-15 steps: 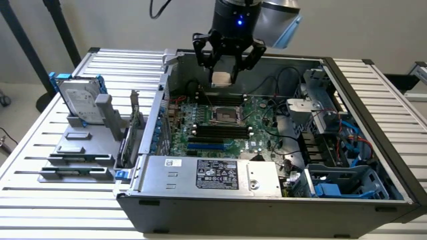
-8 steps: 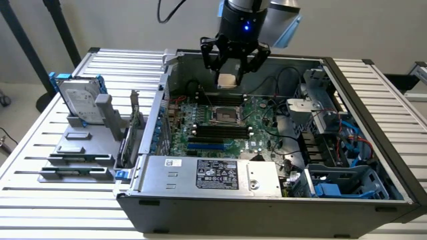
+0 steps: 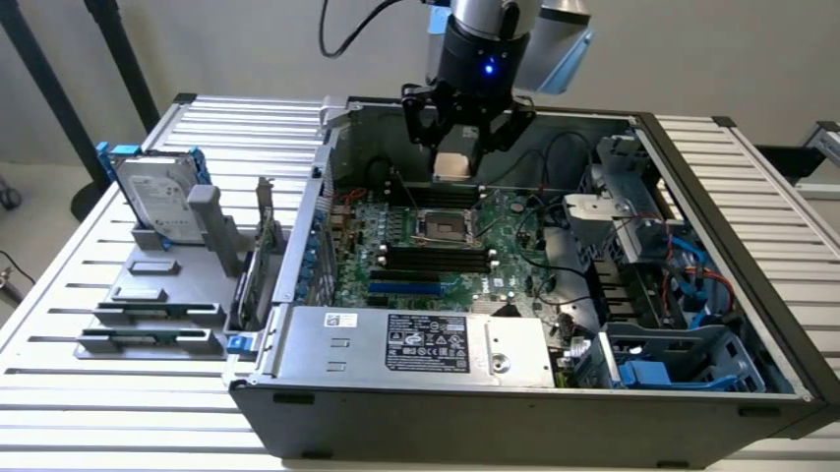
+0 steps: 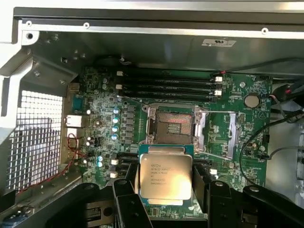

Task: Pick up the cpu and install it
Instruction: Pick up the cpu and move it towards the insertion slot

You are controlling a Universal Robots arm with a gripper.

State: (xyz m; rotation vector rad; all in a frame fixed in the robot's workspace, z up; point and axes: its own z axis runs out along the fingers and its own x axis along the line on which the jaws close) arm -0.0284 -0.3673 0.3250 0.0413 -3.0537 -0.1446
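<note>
The cpu [image 3: 454, 166] [image 4: 165, 176], a small square chip with a dull silver top and printed lettering, is held in the air inside an open computer case [image 3: 743, 295]. Black fingers [image 3: 419, 120] [image 4: 124, 198] are closed on it, gripping two opposite edges, with the silver top facing the wrist camera. The chip hangs above the green motherboard [image 3: 393, 280] [image 4: 102, 126] and near the empty socket [image 3: 444, 228] [image 4: 173, 126], without touching it. The socket's metal frame surrounds a bare square of contacts. In the wrist view, long black memory slots [image 4: 166, 86] lie on the far side of the socket from the chip. The arm [image 3: 489, 44], dark with a small blue light, comes down into the case from above. In the exterior view, a grey power supply [image 3: 420, 342] with a white label fills the near part of the case, and drive bays with blue parts [image 3: 656, 374] sit toward that view's right. The case rests on a slatted metal bench [image 3: 66, 324]. On the exterior view's left, well apart from the chip, a silver hard drive [image 3: 155, 202] in a blue frame stands upright on a grey rack [image 3: 157, 315].
</note>
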